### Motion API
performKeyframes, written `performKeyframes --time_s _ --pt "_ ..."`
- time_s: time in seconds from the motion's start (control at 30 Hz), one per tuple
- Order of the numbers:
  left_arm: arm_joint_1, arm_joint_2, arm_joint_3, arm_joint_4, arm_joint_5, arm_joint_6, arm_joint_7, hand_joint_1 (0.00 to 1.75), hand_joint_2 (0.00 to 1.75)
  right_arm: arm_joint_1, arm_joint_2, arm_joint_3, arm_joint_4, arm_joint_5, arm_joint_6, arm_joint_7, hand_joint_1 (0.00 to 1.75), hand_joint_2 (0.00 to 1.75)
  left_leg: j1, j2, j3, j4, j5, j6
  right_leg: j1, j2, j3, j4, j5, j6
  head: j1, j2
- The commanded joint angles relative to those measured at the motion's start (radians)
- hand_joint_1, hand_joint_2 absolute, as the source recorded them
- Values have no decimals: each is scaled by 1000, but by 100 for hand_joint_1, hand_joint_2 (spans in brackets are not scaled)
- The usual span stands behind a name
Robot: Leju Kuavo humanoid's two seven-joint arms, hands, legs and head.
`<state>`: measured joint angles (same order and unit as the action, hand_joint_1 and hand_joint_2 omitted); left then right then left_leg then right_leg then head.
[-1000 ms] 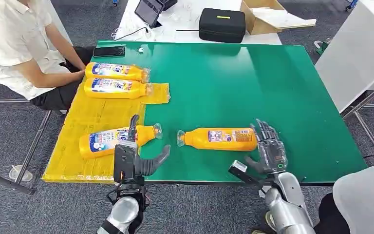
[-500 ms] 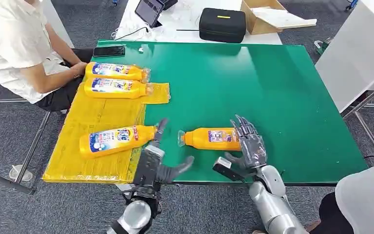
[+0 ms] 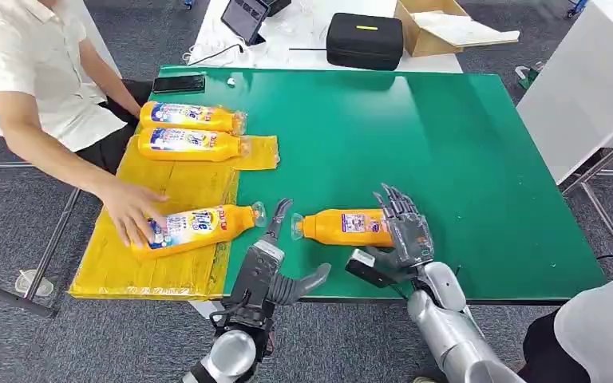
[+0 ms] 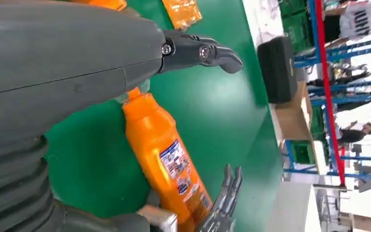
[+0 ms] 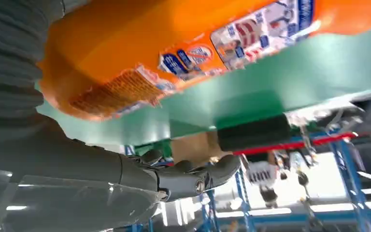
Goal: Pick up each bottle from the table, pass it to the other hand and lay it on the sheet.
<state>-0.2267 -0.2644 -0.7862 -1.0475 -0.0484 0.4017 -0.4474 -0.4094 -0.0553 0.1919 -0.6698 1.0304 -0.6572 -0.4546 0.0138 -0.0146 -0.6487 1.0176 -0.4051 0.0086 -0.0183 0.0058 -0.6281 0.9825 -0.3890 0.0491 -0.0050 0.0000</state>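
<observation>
Person's hand (image 3: pixel 132 209) now grips sheet bottle (image 3: pixel 191 227).

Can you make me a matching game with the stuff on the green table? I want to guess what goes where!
Things:
1. phone
2. right hand
3. person's hand
4. left hand

Places:
A. on the bottle lying on the yellow sheet
B. at the base of the bottle on the green
C. table's far left corner
D. open, near the table's front edge

Pairs: 1-C, 2-B, 3-A, 4-D

Black case (image 3: pixel 364 40), cardboard box (image 3: pixel 435 26), tablet (image 3: pixel 244 17) (beyond the table), phone (image 3: pixel 179 83), seated person (image 3: pixel 36 76).
</observation>
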Motion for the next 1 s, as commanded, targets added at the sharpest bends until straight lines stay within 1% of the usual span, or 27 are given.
performKeyframes --time_s 0.03,0.1,0.23,0.27,0.3,0.33,0.37,0.43,0.53,0.6,0.63,0.67,0.7,0.73,0.77,0.83,0.87,1.0 --pt "-19 51 -43 8 45 -72 95 0 175 -85 -56 83 160 -4 60 66 0 175 0 1 5 -1 -1 0 0 0 4 -1 -1 -2 0 0" --pt "-24 53 -42 1 44 -74 97 0 175 -84 -56 82 161 -10 67 64 0 175 0 2 3 -1 -1 0 0 1 3 -1 -1 -1 0 0" --pt "-12 63 -43 -55 40 -85 112 0 175 -73 -53 84 150 -43 131 61 0 175 0 2 3 -1 -1 0 0 1 3 0 -1 -2 0 0" --pt "-12 63 -44 -58 39 -86 114 0 175 -71 -56 86 151 -41 133 64 0 175 0 4 10 0 -4 0 1 1 9 0 -3 -4 0 0" --pt "-9 65 -45 -68 37 -90 120 0 175 -73 -56 82 161 -53 162 75 0 175 0 1 3 0 -1 0 1 0 3 0 -1 -2 0 0" --pt "-9 65 -45 -68 37 -90 120 0 175 -73 -56 82 161 -53 162 75 0 175 0 1 2 -1 -1 0 0 0 2 0 0 -1 0 0" --pt "-8 65 -46 -69 37 -91 121 0 175 -73 -57 82 161 -54 162 74 0 175 0 2 6 -1 -2 0 1 1 5 0 -2 -2 0 0" --pt "-8 65 -45 -69 37 -91 121 0 175 -72 -59 82 163 -54 164 74 0 175 0 1 3 -1 -1 0 1 0 3 -1 -1 -1 0 0" --pt "-6 65 -43 -73 36 -96 128 0 175 -90 -67 94 183 -46 203 102 0 175 0 2 6 -1 -2 0 1 0 6 -1 -1 -2 0 0" --pt "-5 64 -39 -76 39 -98 133 0 175 -98 -70 107 193 -36 224 108 0 175 0 1 4 -1 -1 0 0 0 3 -1 -1 -1 1 0" --pt "-4 65 -39 -78 39 -99 133 0 175 -100 -72 111 195 -32 228 110 0 175 0 2 5 0 -2 0 1 1 5 -1 -1 -2 0 0" --pt "0 67 -38 -86 39 -100 133 0 175 -108 -73 116 208 -37 262 111 0 175 0 1 5 -1 -1 0 1 0 5 -1 -1 -2 0 0" --pt "2 68 -36 -93 40 -104 133 0 175 -112 -78 114 206 -50 289 103 77 175 0 2 7 -1 -2 0 1 0 6 -1 -1 -2 0 0" --pt "3 67 -33 -95 41 -105 133 0 175 -113 -78 110 208 -61 303 98 175 175 0 1 6 -1 -1 0 0 0 5 -1 -1 -2 0 0" --pt "3 66 -28 -97 44 -107 134 0 175 -119 -86 123 223 -62 349 110 175 175 0 1 4 -1 -1 0 1 0 4 -1 0 -1 0 0" --pt "3 65 -24 -97 46 -108 134 0 175 -119 -95 127 226 -61 358 109 175 175 0 2 9 -1 -2 0 1 0 8 -1 -2 -3 0 0" --pt "4 64 -19 -96 50 -106 136 0 175 -118 -93 120 231 -71 362 112 175 175 0 1 8 -1 -2 0 1 -1 8 -1 -1 -3 0 0" --pt "22 71 -6 -127 68 -126 144 0 175 -121 -120 151 259 -49 442 173 175 175 0 0 9 -1 -1 0 1 -2 9 -2 -1 -2 0 0"
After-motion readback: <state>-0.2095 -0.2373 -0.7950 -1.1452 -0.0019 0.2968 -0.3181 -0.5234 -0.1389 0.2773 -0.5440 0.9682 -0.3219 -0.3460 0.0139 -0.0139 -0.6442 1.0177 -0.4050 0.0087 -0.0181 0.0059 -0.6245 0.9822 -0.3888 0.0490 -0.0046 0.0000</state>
